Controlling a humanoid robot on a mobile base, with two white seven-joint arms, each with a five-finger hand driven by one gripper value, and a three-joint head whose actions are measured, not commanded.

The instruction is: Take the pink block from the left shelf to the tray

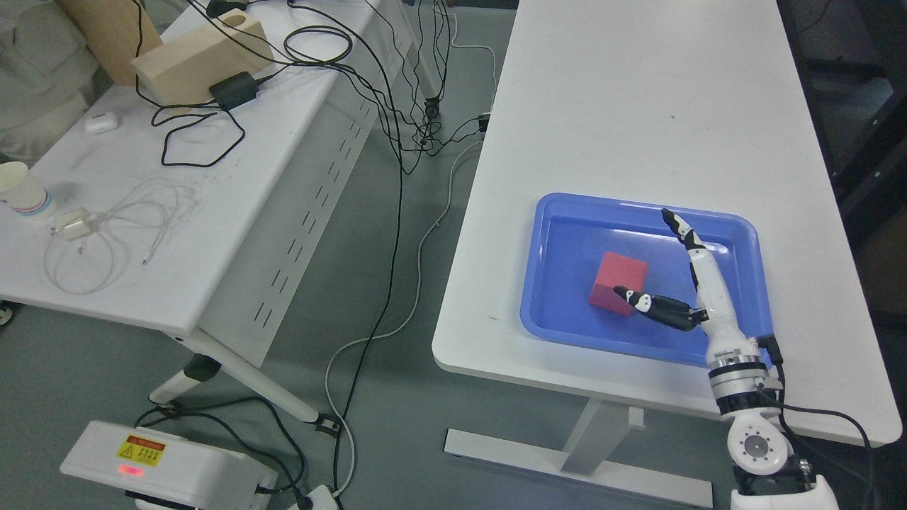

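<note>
The pink-red cube-shaped block (618, 282) already lies in the blue plastic tray (567, 329) on the white counter (638, 106), and our right hand (669, 273), fingers spread, holds nothing, so we judge only withdrawal remains.

white hand (684, 283), black fingertips, black wrist cable

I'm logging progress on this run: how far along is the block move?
Nearly finished, by the look of it. The pink block already sits in the blue tray on the right table. The right hand is over the tray with fingers spread, its thumb tip right by the block; I can't tell if they touch. What's left seems to be pulling the hand clear. The left arm is out of view.
</note>
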